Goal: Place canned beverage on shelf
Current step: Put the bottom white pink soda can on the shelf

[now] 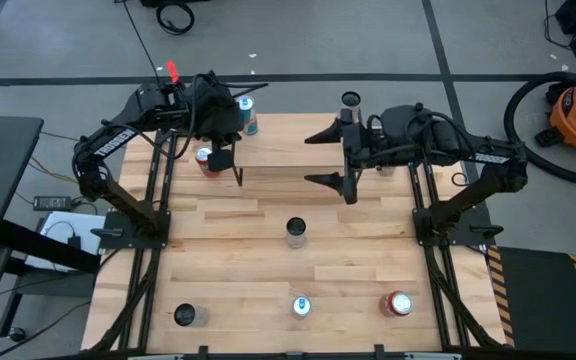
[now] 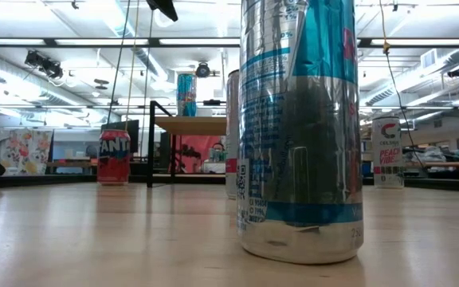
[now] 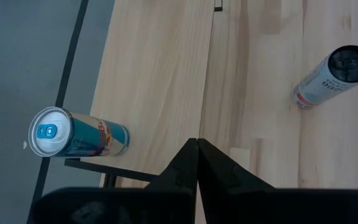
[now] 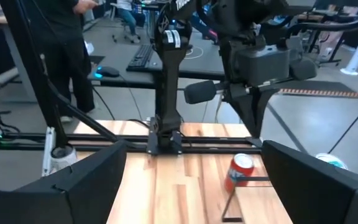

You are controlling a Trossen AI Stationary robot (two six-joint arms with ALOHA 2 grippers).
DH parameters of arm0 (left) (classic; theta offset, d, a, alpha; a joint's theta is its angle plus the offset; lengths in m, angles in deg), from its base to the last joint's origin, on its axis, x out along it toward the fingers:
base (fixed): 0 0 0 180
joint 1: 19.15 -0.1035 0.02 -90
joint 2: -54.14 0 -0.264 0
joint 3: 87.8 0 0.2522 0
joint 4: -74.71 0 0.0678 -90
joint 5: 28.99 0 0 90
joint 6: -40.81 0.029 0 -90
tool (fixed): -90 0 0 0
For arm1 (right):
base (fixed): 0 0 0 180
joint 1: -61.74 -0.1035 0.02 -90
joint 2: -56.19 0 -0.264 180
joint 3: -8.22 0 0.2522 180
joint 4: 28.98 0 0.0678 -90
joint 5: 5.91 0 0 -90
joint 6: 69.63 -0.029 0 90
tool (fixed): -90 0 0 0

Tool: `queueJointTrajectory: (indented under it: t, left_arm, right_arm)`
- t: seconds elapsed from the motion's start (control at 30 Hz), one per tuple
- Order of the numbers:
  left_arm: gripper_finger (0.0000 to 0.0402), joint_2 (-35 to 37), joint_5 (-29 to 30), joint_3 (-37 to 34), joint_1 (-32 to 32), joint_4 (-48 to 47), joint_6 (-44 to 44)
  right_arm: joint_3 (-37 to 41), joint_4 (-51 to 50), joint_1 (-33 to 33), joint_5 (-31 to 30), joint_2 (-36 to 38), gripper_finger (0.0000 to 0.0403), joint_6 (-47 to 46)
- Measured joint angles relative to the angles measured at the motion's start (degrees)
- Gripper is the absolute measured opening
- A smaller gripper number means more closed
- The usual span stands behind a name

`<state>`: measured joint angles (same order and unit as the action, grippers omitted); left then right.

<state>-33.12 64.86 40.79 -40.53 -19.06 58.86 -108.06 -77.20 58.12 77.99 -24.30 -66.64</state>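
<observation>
The shelf (image 1: 288,145) is a low light-wood board on black legs at the table's far middle. A blue can (image 1: 247,115) stands upright on its left end, also seen in the left wrist view (image 3: 73,134). A red can (image 1: 206,160) stands on the table just left of the shelf. My left gripper (image 1: 238,178) hangs shut and empty above the shelf's near left corner, slanting down. My right gripper (image 1: 326,157) is open and empty, raised over the shelf's right part and pointing toward the left arm; the red can (image 4: 240,171) shows between its fingers, far off.
A can (image 1: 296,232) stands mid-table, and three more (image 1: 185,316), (image 1: 301,306), (image 1: 398,303) along the near edge. A dark-topped can (image 1: 350,100) stands by the shelf's far right corner. Bare tabletop lies between the shelf and the middle can. People stand beyond the table (image 4: 61,56).
</observation>
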Motion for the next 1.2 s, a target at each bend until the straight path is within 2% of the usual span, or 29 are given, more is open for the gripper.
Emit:
queueJointTrajectory:
  t: [0.2, 0.37, 0.47, 0.6, 0.8, 1.2]
  left_arm:
    - [0.0009, 0.0, 0.0, 0.0, 0.0, -1.6, 0.0]
    - [0.0009, 1.2, 0.0, -0.1, 0.2, -5.5, -1.9]
    - [0.0009, 2.5, -0.7, -0.1, 0.8, -5.4, -3.3]
    - [0.0009, 4.1, -1.0, -0.1, 2.3, -5.7, -5.6]
    - [0.0009, 6.1, -1.1, 0.0, 4.4, -5.8, -8.1]
    - [0.0009, 6.8, -1.1, 0.0, 5.3, -7.2, -9.0]
  right_arm:
    - [0.0, -0.7, 0.0, 0.0, 0.0, 0.0384, -0.2]
    - [0.0, -2.7, 0.0, 4.5, 0.0, 0.0384, -0.6]
    - [0.0, -6.4, -0.2, 7.3, 0.0, 0.0384, -1.7]
    - [0.2, -12.5, -1.6, 7.4, 0.0, 0.0385, -1.7]
    - [6.0, -12.3, -3.6, 6.8, -0.1, 0.0385, -3.3]
    - [20.8, -4.7, -4.6, 6.0, 0.0, 0.0385, -3.5]
